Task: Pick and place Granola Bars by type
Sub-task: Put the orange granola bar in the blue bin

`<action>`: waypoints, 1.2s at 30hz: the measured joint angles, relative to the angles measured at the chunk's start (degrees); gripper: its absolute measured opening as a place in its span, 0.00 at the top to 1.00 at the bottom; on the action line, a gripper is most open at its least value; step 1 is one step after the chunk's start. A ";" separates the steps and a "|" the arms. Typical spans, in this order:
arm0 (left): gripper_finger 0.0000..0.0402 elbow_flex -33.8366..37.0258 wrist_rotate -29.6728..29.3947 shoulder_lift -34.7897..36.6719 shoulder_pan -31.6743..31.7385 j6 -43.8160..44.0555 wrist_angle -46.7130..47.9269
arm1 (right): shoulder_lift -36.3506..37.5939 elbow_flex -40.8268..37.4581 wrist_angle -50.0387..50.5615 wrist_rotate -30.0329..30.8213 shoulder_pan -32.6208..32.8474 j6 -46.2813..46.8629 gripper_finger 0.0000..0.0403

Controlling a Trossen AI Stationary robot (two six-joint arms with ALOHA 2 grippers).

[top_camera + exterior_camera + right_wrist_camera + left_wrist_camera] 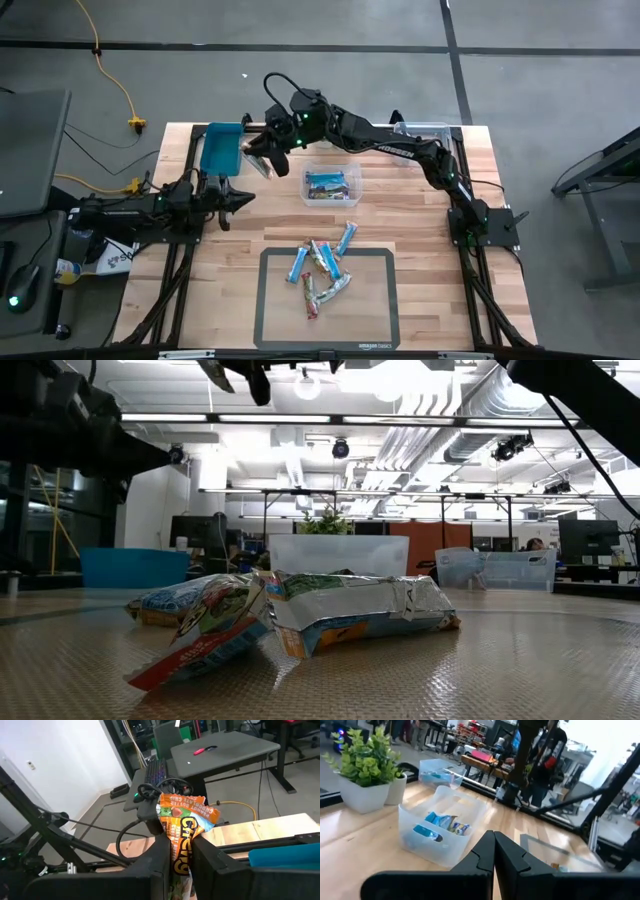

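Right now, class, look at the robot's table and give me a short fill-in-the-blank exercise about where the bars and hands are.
1. The right hand is shut on an orange granola bar, held close to the ____ bin.
2. The clear bin already holds bars with ____ wrappers.
3. The loose bars lie on the dark ____.
4. The left hand is ____ and holds nothing.

Missing words: blue; blue; mat; shut
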State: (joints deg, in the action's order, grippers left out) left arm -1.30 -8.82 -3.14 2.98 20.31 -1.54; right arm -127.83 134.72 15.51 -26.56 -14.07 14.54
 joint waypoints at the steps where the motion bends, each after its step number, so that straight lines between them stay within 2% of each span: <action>1: 1.00 0.00 -0.64 0.00 0.00 0.27 -0.76 | 0.00 0.00 -0.02 0.20 0.00 0.00 0.89; 10: 0.96 -3.49 -3.89 0.00 0.00 0.59 -2.65 | 0.00 0.00 -0.04 1.40 -0.15 -0.65 0.89; 19: 0.73 -7.78 -2.88 0.00 0.02 2.06 -2.88 | 0.00 0.00 -0.10 3.25 -0.17 -3.01 0.89; 25: 0.61 -8.50 -1.95 0.00 0.02 6.00 -7.51 | 0.00 0.00 -0.33 3.42 -0.17 -3.06 0.89; 31: 0.59 -8.52 -1.76 -1.01 0.02 7.00 -10.39 | 0.00 0.00 -2.45 3.00 0.10 -3.03 0.89; 36: 0.59 -8.50 -1.07 -5.46 0.02 7.04 -19.05 | 0.00 0.00 -4.01 2.79 0.99 -3.06 0.89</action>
State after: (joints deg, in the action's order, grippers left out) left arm -9.80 -9.89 -8.60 3.01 27.36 -20.58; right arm -127.83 134.72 11.50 -23.77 -13.07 11.48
